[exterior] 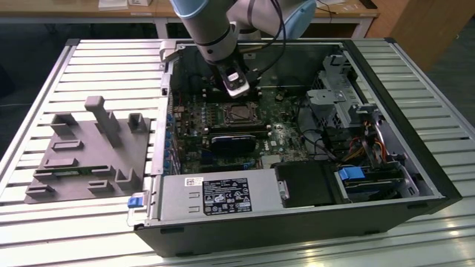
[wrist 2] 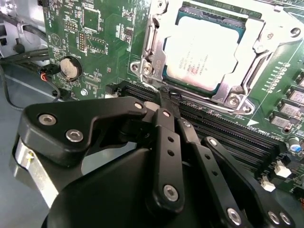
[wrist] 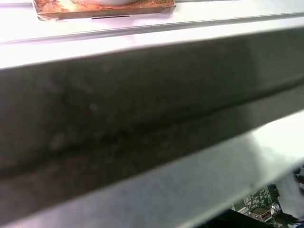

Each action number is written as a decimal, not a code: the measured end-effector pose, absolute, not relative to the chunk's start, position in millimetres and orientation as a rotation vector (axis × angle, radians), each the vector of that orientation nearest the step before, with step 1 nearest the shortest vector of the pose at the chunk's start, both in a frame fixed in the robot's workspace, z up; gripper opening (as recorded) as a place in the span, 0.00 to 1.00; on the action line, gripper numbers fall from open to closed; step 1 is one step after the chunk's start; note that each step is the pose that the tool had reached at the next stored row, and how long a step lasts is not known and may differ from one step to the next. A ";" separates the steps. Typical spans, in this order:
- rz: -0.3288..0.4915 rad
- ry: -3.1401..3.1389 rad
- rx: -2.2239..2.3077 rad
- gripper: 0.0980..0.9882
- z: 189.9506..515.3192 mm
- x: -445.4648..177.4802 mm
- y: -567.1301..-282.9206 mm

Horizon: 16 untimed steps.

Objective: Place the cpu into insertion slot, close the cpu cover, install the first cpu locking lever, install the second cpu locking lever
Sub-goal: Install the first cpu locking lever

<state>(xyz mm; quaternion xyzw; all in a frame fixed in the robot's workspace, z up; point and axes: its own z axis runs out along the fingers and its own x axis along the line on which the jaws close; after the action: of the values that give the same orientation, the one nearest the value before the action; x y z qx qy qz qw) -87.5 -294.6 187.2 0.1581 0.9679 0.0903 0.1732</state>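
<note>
Computer case (exterior: 297, 225) with cpu (wrist 2: 204, 52) on slatted table (exterior: 104, 61); desks (exterior: 82, 8) behind.

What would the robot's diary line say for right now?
cpu: seated flat | cpu cover: down around cpu | end effector: shut, tip beside cpu cover, over memory slots

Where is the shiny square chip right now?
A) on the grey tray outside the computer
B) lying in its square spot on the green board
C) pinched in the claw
B: in the second wrist view the cpu lies flat on the green board, framed by the cpu cover.
</note>
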 end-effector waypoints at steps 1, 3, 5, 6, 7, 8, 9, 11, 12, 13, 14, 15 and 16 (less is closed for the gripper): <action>0.256 2.745 0.449 0.00 187.1 -87.5 -294.7; 0.256 2.745 0.451 0.00 186.8 -87.5 -294.9; 0.256 2.744 0.452 0.00 186.5 -87.4 -295.3; 0.256 2.744 0.453 0.00 186.4 -87.4 -295.5; 0.256 2.744 0.453 0.00 186.3 -87.4 -295.7; 0.255 2.744 0.454 0.00 186.2 -87.4 -295.9; 0.255 2.744 0.454 0.00 186.2 -87.4 -296.2; 0.255 2.744 0.455 0.00 186.0 -87.2 -296.7; 0.255 2.744 0.456 0.00 186.0 -87.1 -296.9; 0.255 2.744 0.456 0.00 186.0 -87.0 -297.1; 0.255 2.744 0.457 0.00 185.9 -86.9 -297.3; 0.255 2.743 0.457 0.00 185.9 -86.7 -297.5; 0.255 2.743 0.457 0.00 185.8 -86.6 -297.7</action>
<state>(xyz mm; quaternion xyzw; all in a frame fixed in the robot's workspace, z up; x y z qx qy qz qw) -86.6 -297.7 185.8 0.1611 0.9674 0.0899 0.1735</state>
